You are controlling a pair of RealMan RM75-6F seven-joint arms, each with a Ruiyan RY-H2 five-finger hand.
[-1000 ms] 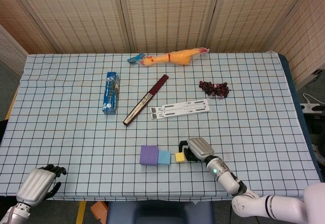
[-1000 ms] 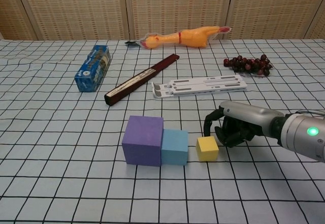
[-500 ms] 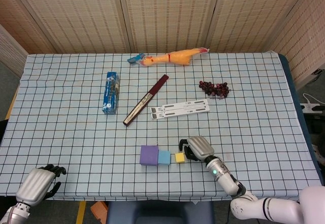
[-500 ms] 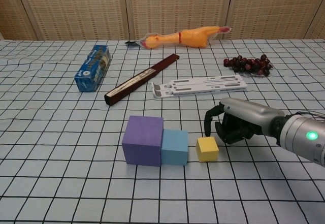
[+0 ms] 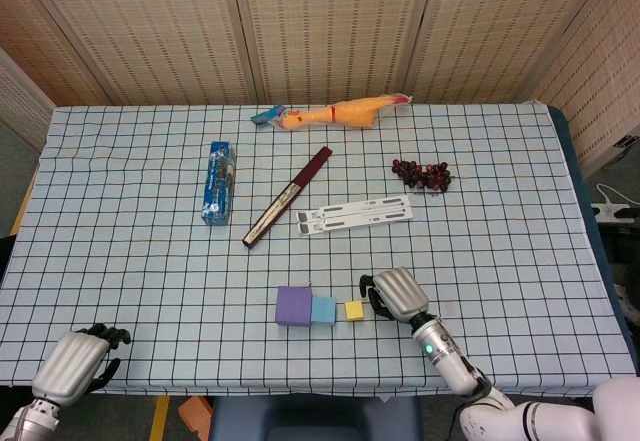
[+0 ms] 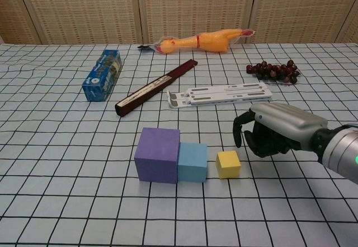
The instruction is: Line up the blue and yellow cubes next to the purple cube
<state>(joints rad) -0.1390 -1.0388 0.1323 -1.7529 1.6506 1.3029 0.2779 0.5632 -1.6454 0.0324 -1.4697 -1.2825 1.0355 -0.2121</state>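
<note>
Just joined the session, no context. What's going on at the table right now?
The robot is lining up cubes. The purple cube and blue cube sit flush together; the yellow cube stands in the same row, a small gap right of the blue one. The right hand hovers just right of the yellow cube, fingers curled, holding nothing and not touching it. The left hand rests at the table's near left corner, idle.

purple cube (image 6: 157,154): matt, foam-like
blue cube (image 6: 192,162): matt
yellow cube (image 6: 228,164): matt
right hand (image 6: 271,130): smooth silvery shell, black fingers
tablecloth (image 6: 56,146): checked cloth, slightly creased
chicken toy (image 6: 204,39): glossy rubber
</note>
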